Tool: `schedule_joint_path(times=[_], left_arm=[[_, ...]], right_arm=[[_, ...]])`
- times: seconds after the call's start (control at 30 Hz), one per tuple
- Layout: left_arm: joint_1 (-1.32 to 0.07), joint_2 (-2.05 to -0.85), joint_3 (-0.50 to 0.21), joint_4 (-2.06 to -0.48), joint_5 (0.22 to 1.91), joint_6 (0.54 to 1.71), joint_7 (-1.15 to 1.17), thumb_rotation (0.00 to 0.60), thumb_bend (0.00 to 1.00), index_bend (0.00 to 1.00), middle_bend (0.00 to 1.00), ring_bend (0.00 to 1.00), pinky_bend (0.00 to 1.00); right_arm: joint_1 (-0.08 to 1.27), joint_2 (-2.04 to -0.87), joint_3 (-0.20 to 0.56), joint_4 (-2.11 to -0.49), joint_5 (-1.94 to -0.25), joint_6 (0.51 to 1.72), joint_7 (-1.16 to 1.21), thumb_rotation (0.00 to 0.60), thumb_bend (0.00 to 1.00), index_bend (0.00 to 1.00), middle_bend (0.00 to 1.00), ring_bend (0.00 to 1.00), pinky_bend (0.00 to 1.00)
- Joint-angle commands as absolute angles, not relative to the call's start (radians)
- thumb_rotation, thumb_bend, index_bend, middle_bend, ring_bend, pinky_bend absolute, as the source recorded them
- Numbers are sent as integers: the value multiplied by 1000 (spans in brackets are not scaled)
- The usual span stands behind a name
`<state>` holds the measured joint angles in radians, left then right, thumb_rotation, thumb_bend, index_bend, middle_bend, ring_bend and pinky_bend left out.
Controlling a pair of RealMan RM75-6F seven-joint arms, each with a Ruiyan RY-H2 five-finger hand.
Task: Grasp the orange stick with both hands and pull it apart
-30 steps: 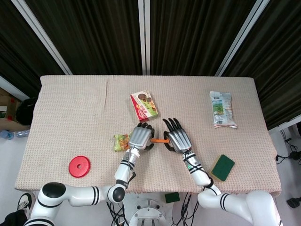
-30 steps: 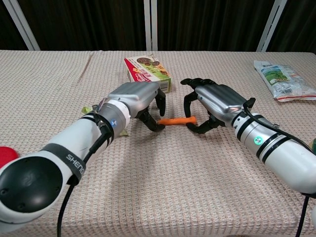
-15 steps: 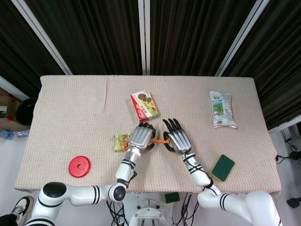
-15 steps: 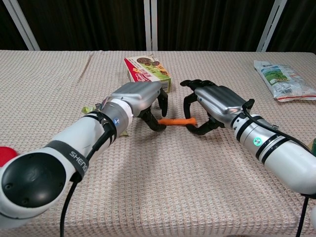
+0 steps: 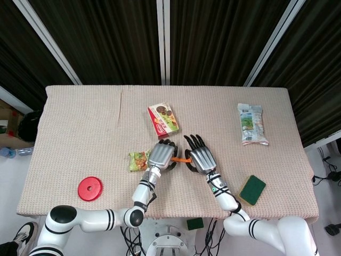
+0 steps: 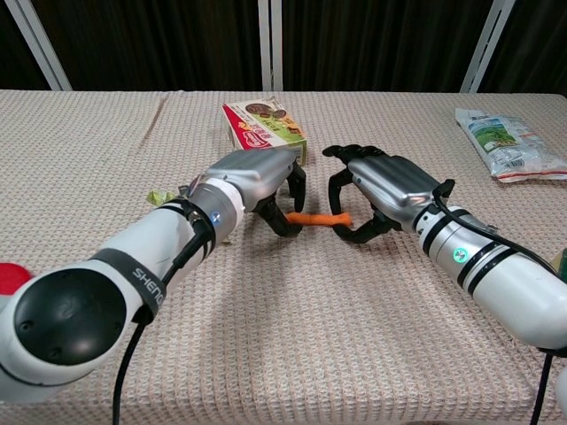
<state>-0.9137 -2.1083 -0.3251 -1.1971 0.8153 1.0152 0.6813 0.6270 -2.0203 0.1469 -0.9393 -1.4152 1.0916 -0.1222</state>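
A: What's changed over the last second?

B: Little. The left hand (image 6: 257,177) has eased slightly toward the right hand (image 6: 383,190), so less of the stick (image 6: 317,218) shows between them than 1 second ago. The stick itself hasn't shifted; it lies level near the table's middle, just above the cloth (image 6: 292,345) or on it, I can't tell which.

A: Are both hands on it?

B: From the chest view the left hand's fingers curl down around the stick's left end, and the right hand's index finger hooks over its right end with the thumb underneath. Both look like grips, though the contact itself is hidden behind the fingers.

A: So where does the task stand?

B: I'd say the grasp is settled and the pull hasn't begun: the stick is in 1 piece.

A: And around them?

B: A beige woven cloth covers the table. On it lie a snack box (image 5: 163,120) behind the hands, a small packet (image 5: 137,160) beside the left wrist, a red disc (image 5: 89,188), a green sponge (image 5: 252,189) and a bag (image 5: 251,124). Dark curtains (image 5: 106,37) hang behind.
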Motion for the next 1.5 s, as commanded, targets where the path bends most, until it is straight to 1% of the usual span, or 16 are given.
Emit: schedule_joint_path(times=[0.03, 0.37, 0.9, 1.07, 1.5], left_arm=[[-915, -2110, -324, -1194, 815, 1015, 683, 562, 286, 505, 316, 196, 215], [-922, -2117, -320, -1175, 812, 1013, 695, 564, 291, 509, 315, 196, 215], [-924, -2114, -319, -1177, 798, 1003, 703, 569, 315, 548, 316, 196, 215], [-919, -2107, -322, -1197, 803, 1008, 687, 575, 349, 560, 320, 196, 216], [-906, -2074, -325, -1267, 803, 1025, 672, 580, 350, 560, 337, 208, 221]], right_arm=[[627, -2020, 147, -939, -1416, 1092, -121, 600, 332, 590, 20, 0, 0], [630, -2020, 149, -939, -1416, 1088, -119, 600, 333, 590, 20, 0, 0], [629, -2023, 148, -932, -1417, 1089, -117, 600, 337, 592, 20, 0, 0], [628, -2022, 146, -934, -1419, 1092, -116, 600, 337, 592, 20, 0, 0], [622, -2012, 143, -961, -1438, 1123, -110, 600, 343, 597, 22, 0, 0]])
